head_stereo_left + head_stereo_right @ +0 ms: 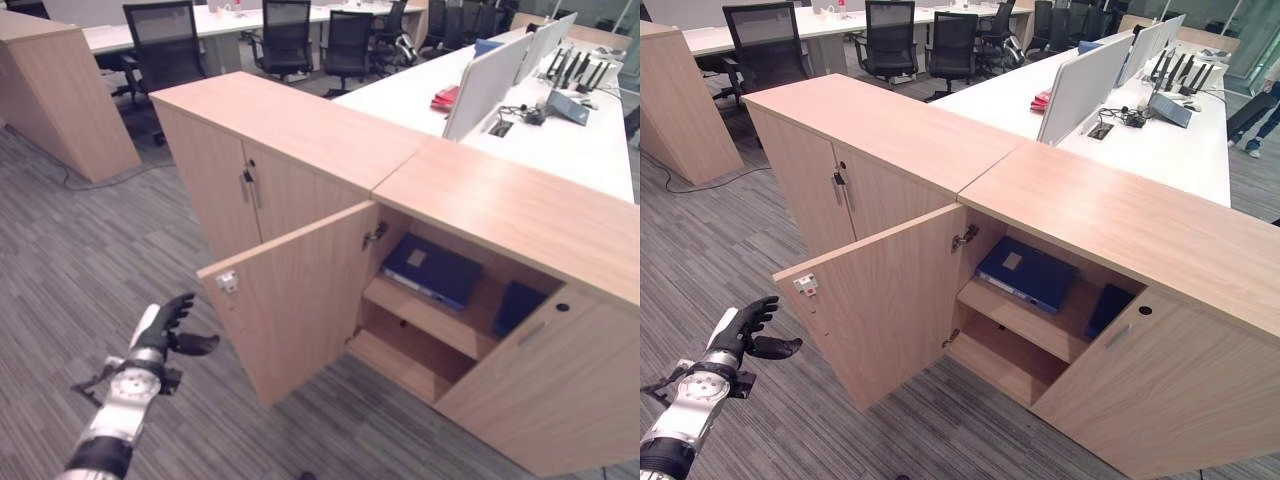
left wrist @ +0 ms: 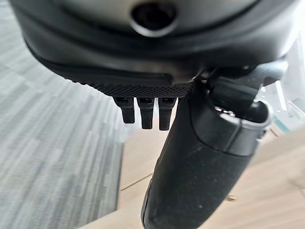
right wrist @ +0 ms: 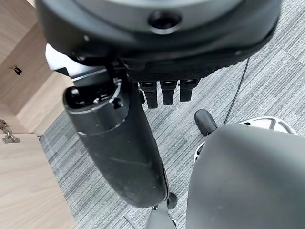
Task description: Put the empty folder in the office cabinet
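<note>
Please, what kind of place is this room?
Most likely an open-plan office: black swivel chairs stand at long white desks with divider screens, and a low wooden cabinet stands open with a blue folder on its shelf.

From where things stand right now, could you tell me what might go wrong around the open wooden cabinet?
1. The light wood cabinet door stands swung out toward the left hand, which hangs empty beside it; a careless swing could strike the door edge.
2. The dark blue folder lies tilted on the upper shelf, so it might slide when the door shuts.
3. The right hand hangs near an office chair and could snag it.
</note>
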